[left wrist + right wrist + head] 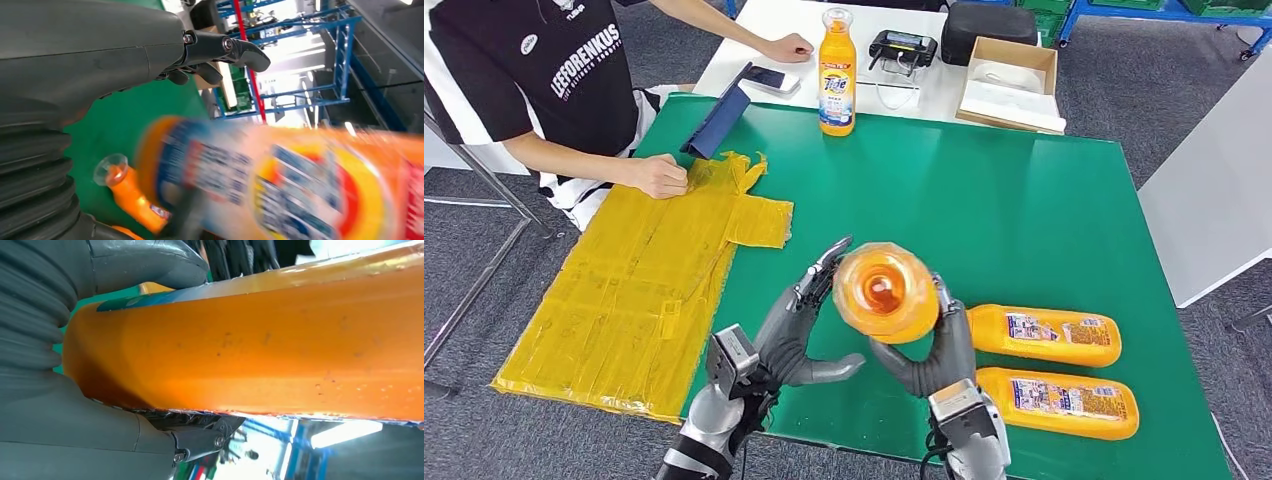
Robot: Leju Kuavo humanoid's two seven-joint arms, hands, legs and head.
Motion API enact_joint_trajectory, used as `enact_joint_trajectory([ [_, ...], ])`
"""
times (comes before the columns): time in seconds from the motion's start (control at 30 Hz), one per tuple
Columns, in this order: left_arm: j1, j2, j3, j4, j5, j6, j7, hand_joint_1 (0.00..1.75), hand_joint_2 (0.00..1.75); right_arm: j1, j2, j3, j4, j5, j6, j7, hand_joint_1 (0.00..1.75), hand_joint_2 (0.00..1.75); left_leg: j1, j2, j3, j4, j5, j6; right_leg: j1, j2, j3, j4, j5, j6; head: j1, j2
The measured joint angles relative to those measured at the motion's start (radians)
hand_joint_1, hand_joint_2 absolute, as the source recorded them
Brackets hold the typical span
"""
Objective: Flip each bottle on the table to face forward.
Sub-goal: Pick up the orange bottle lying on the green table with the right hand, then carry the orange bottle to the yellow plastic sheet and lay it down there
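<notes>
Right hand (934,352) clasped the lifted bottle (886,292) from below and from its outer side, fingers wrapped up round the body. Head view looked straight at one round end of the bottle, so its long axis pointed roughly at the camera; which end could not be told. Right wrist view: thumb (150,260) pressed on one side of the orange body, fingers (200,437) under the other. That grasp looked firm.

Left hand (799,330) stood just beside the bottle on the opposite side, fingers spread. One fingertip reached the bottle's rim in the head view; whether it actually touched could not be told. Left wrist view showed its fingers (235,50) apart from the blurred label, gripping nothing. Judged released.

Two lying bottles (1044,335) and (1056,402) rested flat on the green table (984,200), just beside the right hand on its outer side, labels up. A standing bottle (837,72) was well beyond both hands at the far edge. A person's hand (656,176) rested on the yellow sheet (624,290), out past the left hand.

Risks, as judged:
- One-hand hold on a smooth bottle mid-turn; if the left hand pushed before the right loosened, it could twist out and drop.
- A drop would likely land on the nearest lying bottle and shift it.
- The label blur suggested motion; setting down while rotating could tip it.
</notes>
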Motion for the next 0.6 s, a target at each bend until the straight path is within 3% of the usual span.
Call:
enact_joint_trajectory([
  [0.6,0.002,0.003,-0.013,-0.018,0.024,0.028,0.004,0.00,1.75,-0.068,0.001,0.113,0.285,0.051,-0.081,0.019,1.75,1.75,0.000,0.000,0.000,0.000,0.000,0.000,0.000,0.000,0.000,0.000,0.000,0.000,0.000,0.000],
])
